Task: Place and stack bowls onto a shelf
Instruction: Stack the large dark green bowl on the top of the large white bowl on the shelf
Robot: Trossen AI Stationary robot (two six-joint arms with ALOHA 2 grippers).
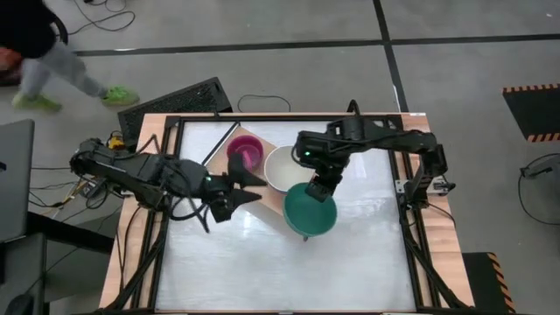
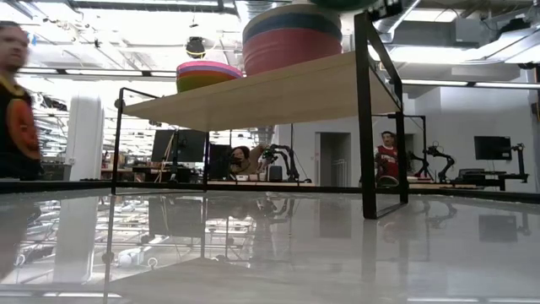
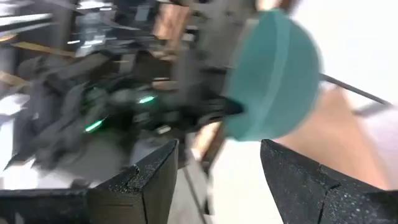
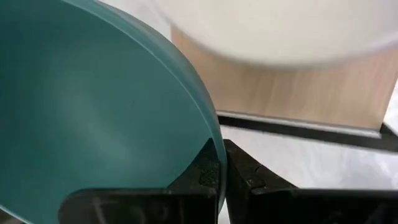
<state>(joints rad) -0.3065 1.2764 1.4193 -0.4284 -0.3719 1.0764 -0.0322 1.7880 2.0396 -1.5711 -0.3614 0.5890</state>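
The light-wood shelf (image 2: 278, 93) stands on thin black legs. It carries a small stack of bowls with a magenta one on top (image 2: 208, 74) and a larger stack topped by a cream-white bowl (image 2: 291, 38). From above, the magenta bowl (image 1: 245, 153) and the cream-white bowl (image 1: 282, 168) show side by side. My right gripper (image 1: 322, 187) is shut on a teal-green bowl (image 1: 310, 210), held in the air just near of the cream-white bowl. To the left of the stacks, my left gripper (image 1: 255, 186) is open and holds nothing. My right gripper pinches the teal-green bowl's rim (image 4: 213, 146), one finger inside the bowl and one outside. The fingers slant down from the far side onto the far part of the rim. The bowl hangs tilted below the fingers, lifted clear of the table.
A large black panel (image 1: 175, 101) lies past the table's far left corner. A person (image 1: 52, 61) walks beyond it and also shows at the left in the low view (image 2: 13, 101). The shelf's near black leg (image 2: 364, 127) stands on the white tabletop (image 1: 262, 262).
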